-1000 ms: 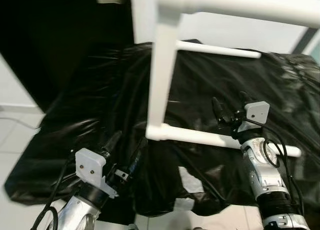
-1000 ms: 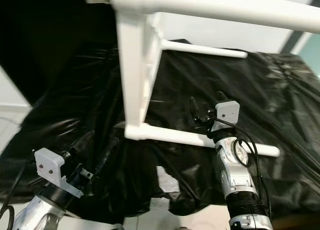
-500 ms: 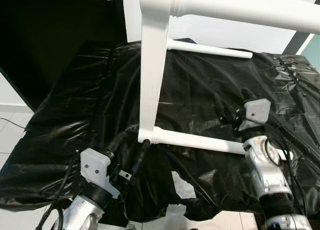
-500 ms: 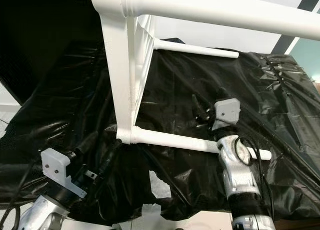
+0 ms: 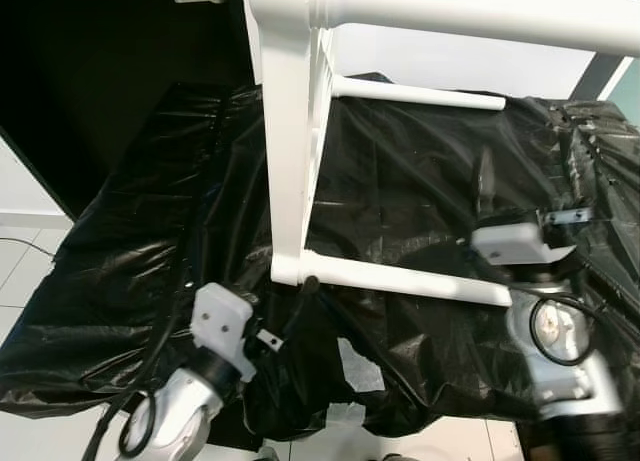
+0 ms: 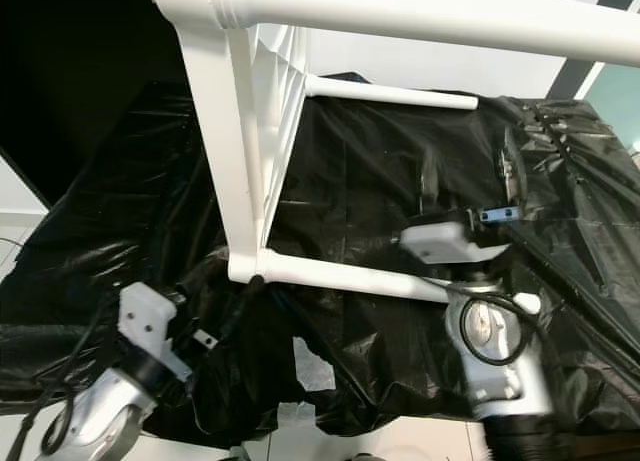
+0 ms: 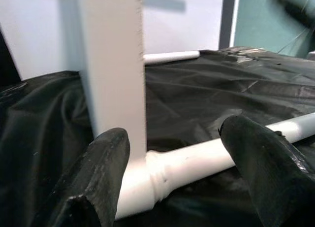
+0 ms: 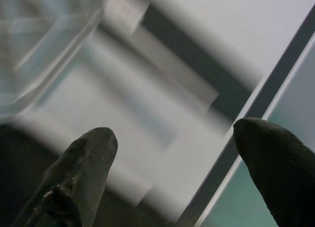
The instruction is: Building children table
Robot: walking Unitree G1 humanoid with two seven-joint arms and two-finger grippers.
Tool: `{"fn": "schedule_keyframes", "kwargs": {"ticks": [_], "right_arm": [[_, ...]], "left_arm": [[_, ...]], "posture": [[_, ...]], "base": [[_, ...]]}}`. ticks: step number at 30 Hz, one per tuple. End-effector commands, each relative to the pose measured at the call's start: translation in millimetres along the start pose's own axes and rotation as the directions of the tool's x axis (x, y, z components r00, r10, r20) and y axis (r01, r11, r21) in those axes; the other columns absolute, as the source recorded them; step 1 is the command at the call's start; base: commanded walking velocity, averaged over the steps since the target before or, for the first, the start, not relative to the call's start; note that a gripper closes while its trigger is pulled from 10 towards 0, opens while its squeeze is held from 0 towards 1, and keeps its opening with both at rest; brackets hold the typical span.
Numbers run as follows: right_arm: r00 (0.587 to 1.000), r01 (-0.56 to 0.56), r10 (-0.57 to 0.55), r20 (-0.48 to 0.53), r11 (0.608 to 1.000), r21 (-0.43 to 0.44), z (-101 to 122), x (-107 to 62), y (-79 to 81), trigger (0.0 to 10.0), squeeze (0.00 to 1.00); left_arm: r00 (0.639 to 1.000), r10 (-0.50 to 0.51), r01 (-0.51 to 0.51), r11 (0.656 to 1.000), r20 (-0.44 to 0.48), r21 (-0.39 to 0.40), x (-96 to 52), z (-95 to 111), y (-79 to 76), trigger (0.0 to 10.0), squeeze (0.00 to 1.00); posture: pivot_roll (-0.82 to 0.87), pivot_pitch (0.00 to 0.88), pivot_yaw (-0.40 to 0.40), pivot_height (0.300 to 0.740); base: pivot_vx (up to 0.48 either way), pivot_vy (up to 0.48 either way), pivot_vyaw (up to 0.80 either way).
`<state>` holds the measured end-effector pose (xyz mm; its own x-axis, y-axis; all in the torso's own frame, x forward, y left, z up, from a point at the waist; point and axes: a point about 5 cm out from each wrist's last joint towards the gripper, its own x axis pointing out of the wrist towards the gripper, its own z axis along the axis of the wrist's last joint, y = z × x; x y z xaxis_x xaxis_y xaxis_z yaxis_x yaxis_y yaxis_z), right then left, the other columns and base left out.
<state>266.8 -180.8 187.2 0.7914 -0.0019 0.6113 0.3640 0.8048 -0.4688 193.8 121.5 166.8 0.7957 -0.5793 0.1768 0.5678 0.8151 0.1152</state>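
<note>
Lying on its side on a surface draped in black plastic sheeting (image 5: 130,261), the white children table frame (image 5: 290,161) occupies the centre of the head views. One flat white upright (image 5: 288,181) runs down to a corner joint (image 5: 285,271), from which a round white rail (image 5: 400,279) extends toward the robot's right. A second, thinner rail (image 5: 420,96) lies farther back on the sheeting, and a thick white rail (image 5: 450,6) crosses the top of the view.

Left side: the left gripper (image 5: 285,316) sits just below the corner joint. Its jaws are parted. One black fingertip (image 5: 311,282) is at the underside of the round rail; contact cannot be confirmed. In the left wrist view, the two black fingers (image 7: 106,173) stand either side of the joint (image 7: 147,175), with nothing clamped between them.

Centre: a pale patch (image 5: 357,366) shows between folds of the sheeting near its front edge.

Right side: the right gripper (image 6: 465,176) is raised above the sheeting, near the right end of the round rail, and appears motion-blurred. Its jaws are spread wide and hold nothing. The right wrist view shows both black fingers (image 8: 83,168) against a blurred pale background.
</note>
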Motion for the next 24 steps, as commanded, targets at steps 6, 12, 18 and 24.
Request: {"fn": "schedule_keyframes", "kwargs": {"ticks": [6,12,18,24], "right_arm": [[0.972,-0.030,0.091,-0.215,0.962,0.272,-25.7,-8.5,11.6,10.0,0.00],[0.970,-0.066,0.141,-0.198,0.936,0.345,-25.1,-4.8,13.3,10.0,0.00],[0.967,-0.093,0.173,-0.185,0.922,0.377,-26.6,0.3,13.8,10.0,0.00],[0.945,-0.122,0.241,-0.220,0.886,0.447,-35.8,-11.4,14.3,10.0,0.00]], "left_arm": [[0.999,-0.003,0.003,1.000,0.044,0.012,2.6,4.2,6.0,10.0,0.00],[0.997,0.057,-0.056,0.998,0.059,-0.006,1.3,4.1,11.9,10.0,0.00],[0.993,0.087,-0.085,0.996,0.074,-0.032,-2.5,6.3,12.6,10.0,0.00],[0.991,0.133,-0.134,0.989,-0.021,-0.068,-6.7,-7.2,9.6,10.0,0.00]], "posture": [[0.12,0.067,-0.009,0.740],[0.13,0.069,-0.022,0.740],[0.14,0.074,-0.036,0.740],[0.14,0.088,-0.034,0.740]], "base": [[0.000,0.000,0.00],[0.000,0.000,-0.74],[0.000,0.000,-0.13],[0.000,0.000,0.00]]}}
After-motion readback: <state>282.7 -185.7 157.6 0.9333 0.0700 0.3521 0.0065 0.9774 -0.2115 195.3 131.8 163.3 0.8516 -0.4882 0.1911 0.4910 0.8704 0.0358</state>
